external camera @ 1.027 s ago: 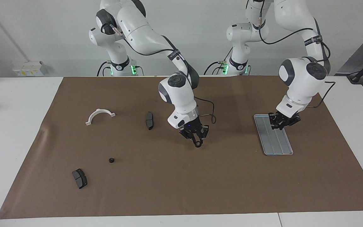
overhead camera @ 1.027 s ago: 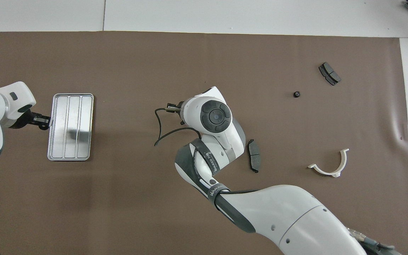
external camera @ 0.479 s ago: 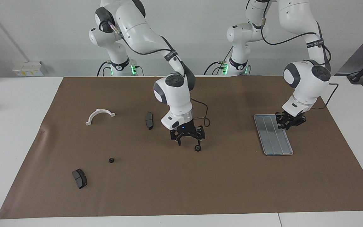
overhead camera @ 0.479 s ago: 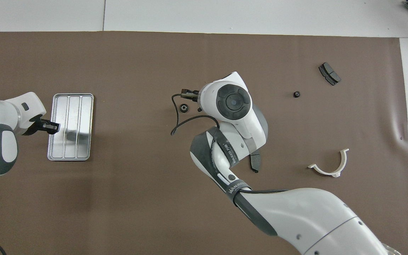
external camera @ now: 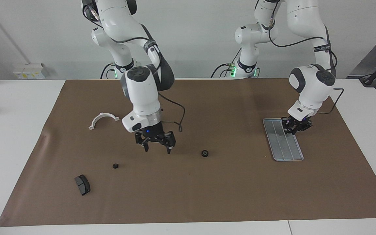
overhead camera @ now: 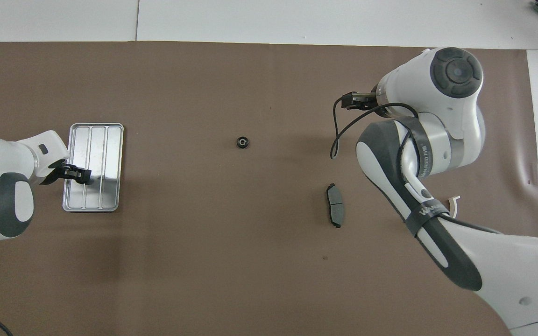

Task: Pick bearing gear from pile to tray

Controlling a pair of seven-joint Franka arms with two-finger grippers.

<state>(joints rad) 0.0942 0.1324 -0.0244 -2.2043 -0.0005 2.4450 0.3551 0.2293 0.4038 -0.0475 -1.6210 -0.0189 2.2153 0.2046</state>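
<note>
A small black bearing gear [external camera: 204,153] [overhead camera: 242,142] lies alone on the brown mat near the table's middle. My right gripper [external camera: 157,149] hangs open and empty well above the mat, a short way from that gear toward the right arm's end. In the overhead view its fingers are in sight. A second small black ring [external camera: 115,165] lies farther from the robots, toward the right arm's end. The silver tray [external camera: 282,145] [overhead camera: 105,163] lies at the left arm's end. My left gripper [external camera: 295,128] [overhead camera: 75,173] is low over the tray's nearer part.
A dark curved pad [external camera: 82,184] lies near the mat's corner at the right arm's end. Another pad [overhead camera: 335,211] lies beside the right arm. A white half-ring bracket [external camera: 103,119] [overhead camera: 453,203] lies nearer the robots.
My right gripper has opened, left the bearing gear on the mat's middle, and swung toward the right arm's end. The left gripper has shifted slightly over the tray.
</note>
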